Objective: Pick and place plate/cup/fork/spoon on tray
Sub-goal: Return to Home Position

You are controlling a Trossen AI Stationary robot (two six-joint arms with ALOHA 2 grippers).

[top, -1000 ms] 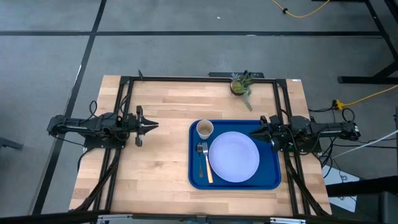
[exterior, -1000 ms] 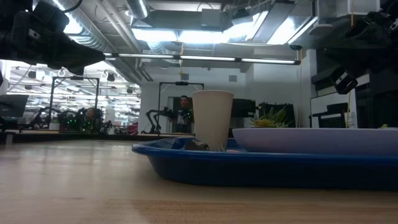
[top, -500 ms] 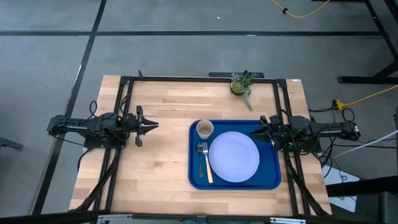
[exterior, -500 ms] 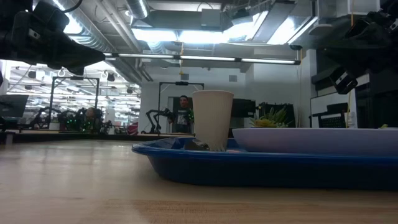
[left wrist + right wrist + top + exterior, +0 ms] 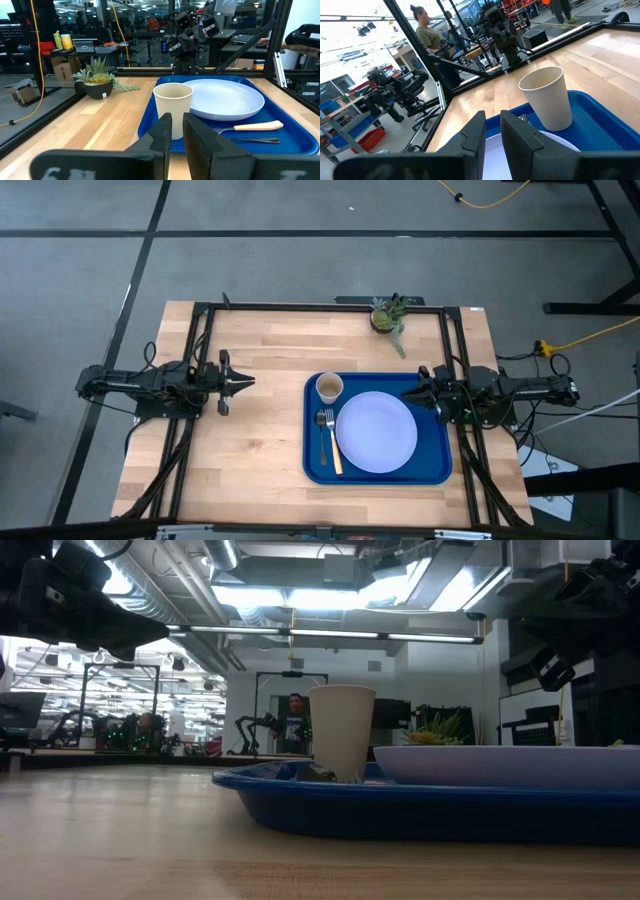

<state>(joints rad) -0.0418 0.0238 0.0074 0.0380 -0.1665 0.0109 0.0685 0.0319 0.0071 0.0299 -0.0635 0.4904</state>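
Observation:
The blue tray [image 5: 315,465] lies on the right half of the table. On it rest the pale plate [image 5: 376,432], the tan cup [image 5: 330,387] upright at its far left corner, and the fork [image 5: 333,448] left of the plate. A slim dark thing, perhaps the spoon [image 5: 250,140], lies beside the fork [image 5: 252,126]. My left gripper [image 5: 250,381] is shut and empty, held above the table left of the tray. My right gripper [image 5: 405,392] is shut and empty, held above the tray's far right part, by the plate's edge. The cup also shows in the low view [image 5: 343,733].
A small green potted plant [image 5: 388,316] stands at the table's far edge. Dark frame rails [image 5: 200,340] run along the table's left, right and far sides. Bare wood lies between the left gripper and the tray. A person [image 5: 293,720] stands in the room behind.

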